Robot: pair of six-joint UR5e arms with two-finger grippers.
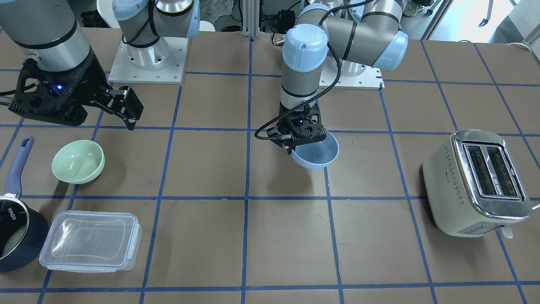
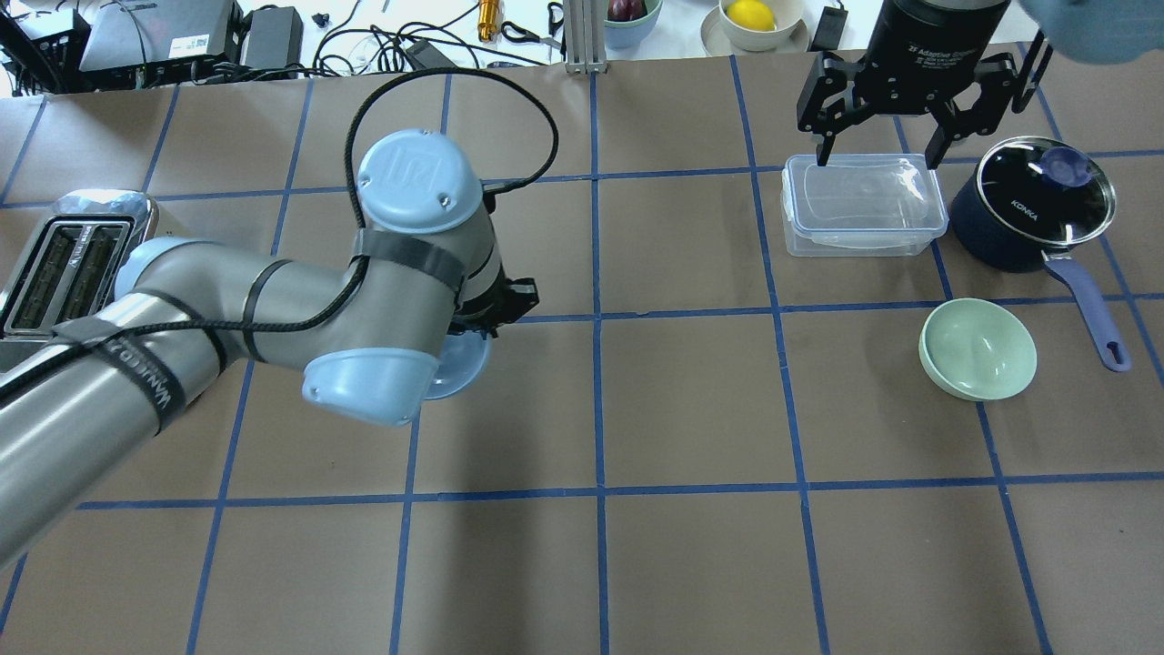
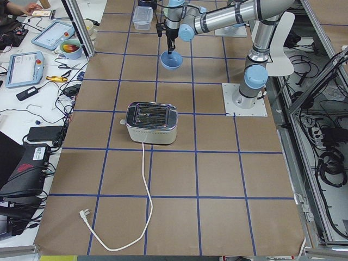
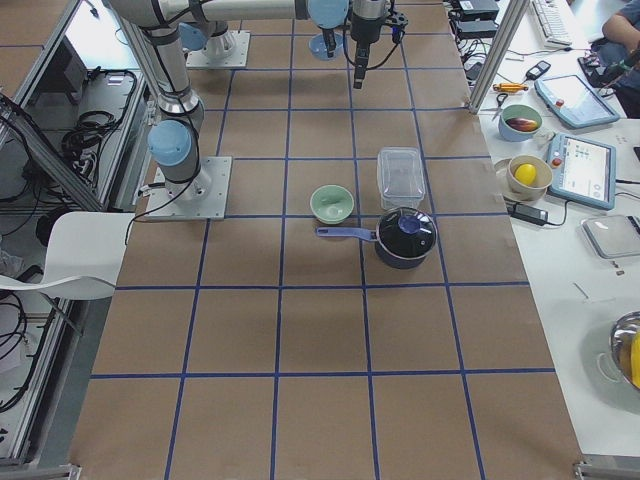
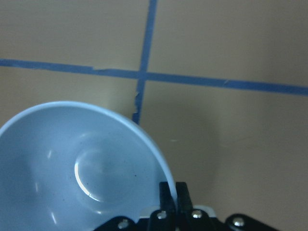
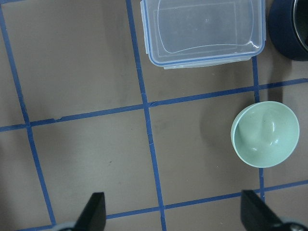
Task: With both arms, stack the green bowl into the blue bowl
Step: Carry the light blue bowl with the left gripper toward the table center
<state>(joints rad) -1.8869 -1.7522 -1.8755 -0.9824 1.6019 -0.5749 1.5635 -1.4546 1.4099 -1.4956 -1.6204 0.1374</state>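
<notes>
Brown paper table [image 1: 211, 169], gridded in blue tape, carries one smooth round bowl, with a second held above it, under two black grippers. One pale mint-green bowl [image 1: 78, 161] sits upright near the handle of a navy saucepan [image 1: 19, 240] — well apart from the right gripper [image 2: 880, 150], whose jaws hang spread and empty. One glossy pale-blue bowl [image 1: 318, 154] is held above the table — rim pinched by the left gripper [image 5: 172, 195].

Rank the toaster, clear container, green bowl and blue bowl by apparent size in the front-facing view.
1. toaster
2. clear container
3. green bowl and blue bowl: alike; the blue one is partly hidden, so unranked.
</notes>
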